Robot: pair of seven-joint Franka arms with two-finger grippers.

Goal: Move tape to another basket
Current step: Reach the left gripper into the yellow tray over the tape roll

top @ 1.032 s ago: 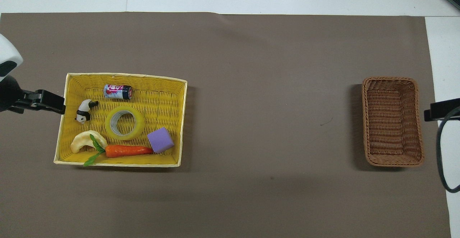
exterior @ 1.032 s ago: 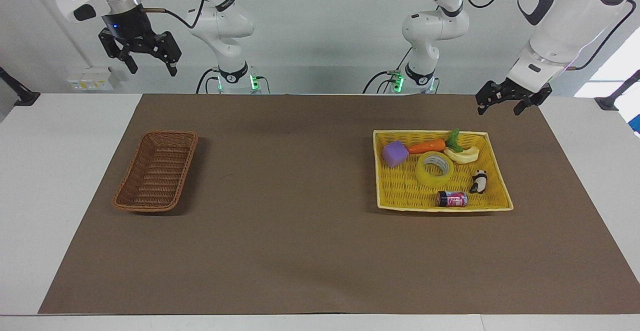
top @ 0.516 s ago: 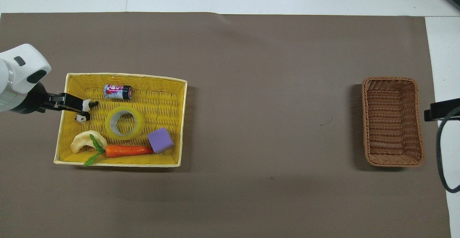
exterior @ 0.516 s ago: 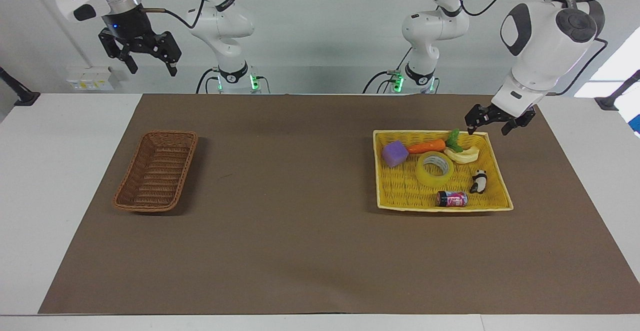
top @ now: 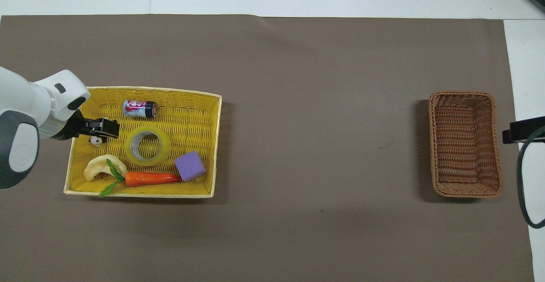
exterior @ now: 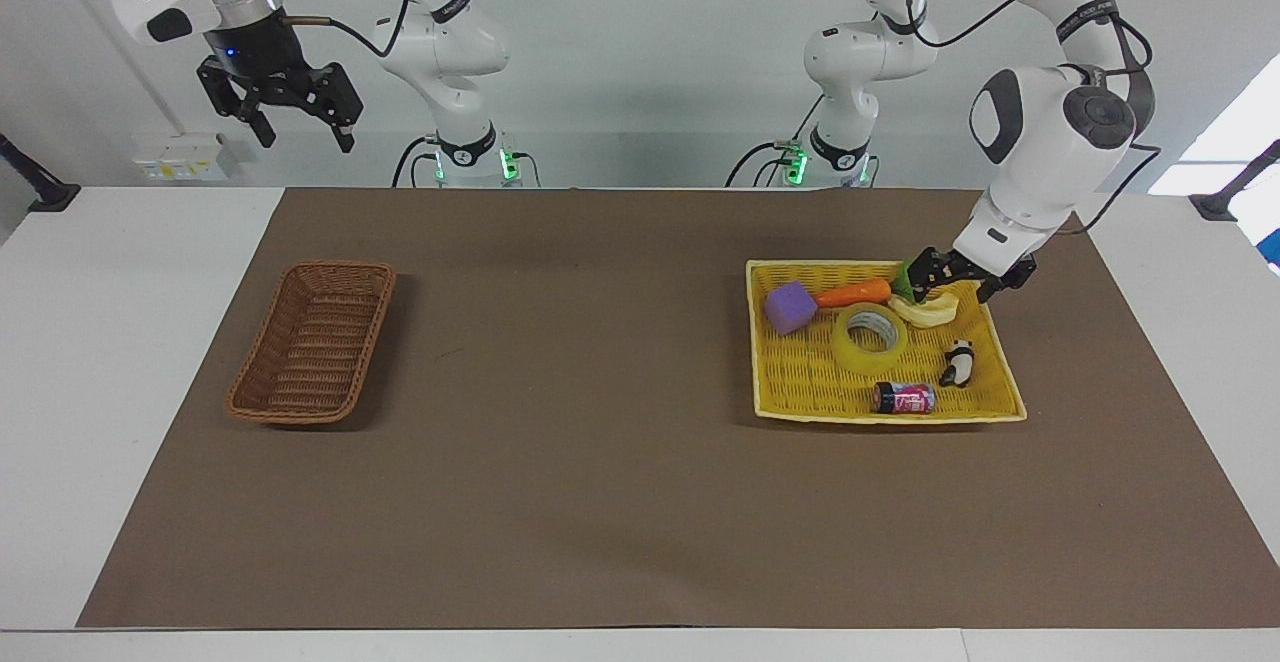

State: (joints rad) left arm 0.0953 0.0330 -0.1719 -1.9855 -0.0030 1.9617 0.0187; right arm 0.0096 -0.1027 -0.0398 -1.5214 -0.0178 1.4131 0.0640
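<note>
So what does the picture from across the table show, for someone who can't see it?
The left gripper, open, hangs over the yellow tray, which holds a roll of tape among small toys. The brown basket sits toward the right arm's end of the table, and the right gripper waits high up, open.

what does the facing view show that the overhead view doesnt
Only the facing view shows the right hand, open, raised high above the table beside the brown basket, and both arm bases.

Neither view shows the full floor of the yellow tray.

Both show the left hand, open, over the tray, the tape lying flat in it untouched, and the brown basket with nothing in it.
</note>
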